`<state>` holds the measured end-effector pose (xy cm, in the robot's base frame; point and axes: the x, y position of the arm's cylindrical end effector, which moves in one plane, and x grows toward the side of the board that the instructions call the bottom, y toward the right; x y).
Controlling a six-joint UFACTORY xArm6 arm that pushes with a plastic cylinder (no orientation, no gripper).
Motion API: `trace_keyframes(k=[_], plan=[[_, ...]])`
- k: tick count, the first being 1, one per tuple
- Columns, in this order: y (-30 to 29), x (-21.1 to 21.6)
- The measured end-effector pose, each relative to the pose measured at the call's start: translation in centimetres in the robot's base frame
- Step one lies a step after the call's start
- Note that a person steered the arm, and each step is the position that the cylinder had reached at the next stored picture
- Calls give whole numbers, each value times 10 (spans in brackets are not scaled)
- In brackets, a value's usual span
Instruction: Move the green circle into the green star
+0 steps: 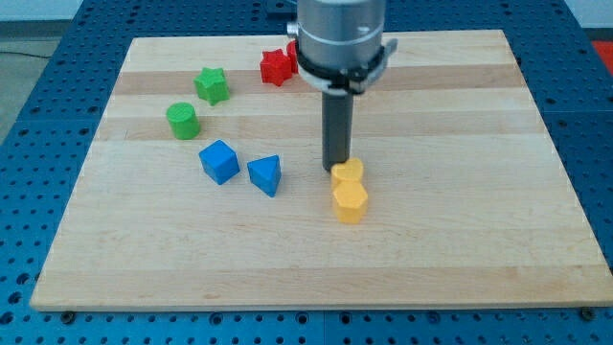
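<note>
The green circle lies at the board's left, below and left of the green star, with a small gap between them. My tip is near the board's middle, far to the right of both green blocks. It touches the upper left of a yellow block.
A second yellow block sits just below the first. A blue cube and a blue triangle lie between the green blocks and my tip. A red block lies at the top, partly behind the arm. The wooden board sits on a blue perforated table.
</note>
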<state>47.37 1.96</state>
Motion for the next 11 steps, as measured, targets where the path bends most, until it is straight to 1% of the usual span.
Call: trace_keyframes(k=[1, 2, 3, 4, 5, 6, 7, 8, 9, 10, 11], plan=[[-3, 35], [-67, 35], [-86, 10], [-56, 14], [-49, -17], [-83, -30], [-160, -23], [-145, -63], [-138, -88], [-202, -92], [-264, -79]])
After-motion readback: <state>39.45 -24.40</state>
